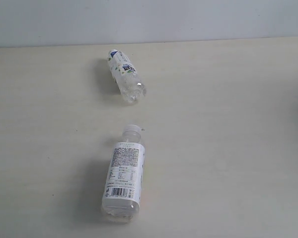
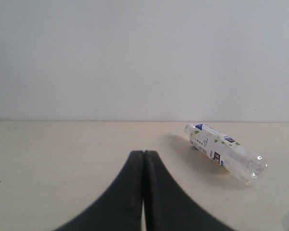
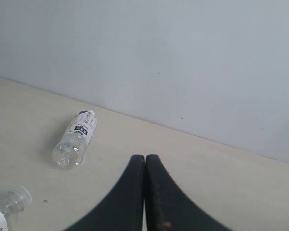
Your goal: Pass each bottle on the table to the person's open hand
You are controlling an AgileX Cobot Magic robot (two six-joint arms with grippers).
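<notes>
Two clear bottles lie on their sides on the pale table [image 1: 228, 129]. The nearer one [image 1: 123, 173] has a white label and a white cap pointing toward the far side. Farther back lies a smaller bottle [image 1: 125, 75] with a blue-and-white label; it also shows in the left wrist view [image 2: 225, 151] and in the right wrist view [image 3: 75, 138]. My left gripper [image 2: 143, 153] is shut and holds nothing, well short of that bottle. My right gripper [image 3: 145, 157] is shut and empty too. The white cap [image 3: 19, 197] of the nearer bottle shows at a corner of the right wrist view. The person's open hand is out of view.
A plain grey-white wall [image 1: 149, 20] rises behind the table's far edge. Neither arm shows in the exterior view.
</notes>
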